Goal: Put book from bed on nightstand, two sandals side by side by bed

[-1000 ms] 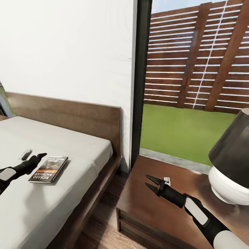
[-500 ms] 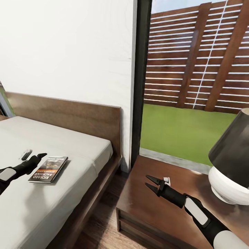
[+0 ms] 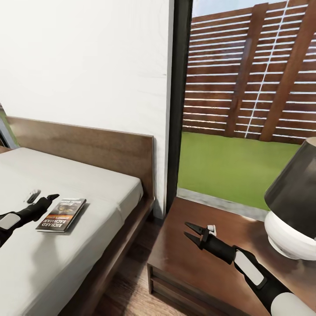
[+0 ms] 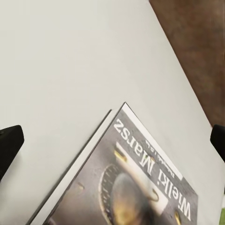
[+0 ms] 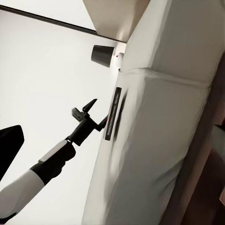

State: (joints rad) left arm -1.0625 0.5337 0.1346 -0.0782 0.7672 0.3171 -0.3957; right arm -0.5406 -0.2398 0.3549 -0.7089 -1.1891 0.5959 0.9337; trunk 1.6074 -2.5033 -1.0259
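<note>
A home bedroom: low bed (image 3: 87,193) with wooden headboard (image 3: 87,149); nightstand (image 3: 193,259) bearing a lamp (image 3: 294,206); tall window (image 3: 245,101).

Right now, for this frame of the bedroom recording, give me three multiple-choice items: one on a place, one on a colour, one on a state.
1. Where does the book lie?
A. on the bed
B. on the nightstand
C. on the floor

2. What colour is the lamp shade?
A. white
B. dark
C. blue

3. How is the left pincer?
A. shut on the book
B. open beside the book
C. resting on the nightstand

Key: 1 A, the book lies flat on the grey mattress. 2 B, the shade is dark over a white base. 3 B, its fingers stand apart, next to the book, holding nothing.
</note>
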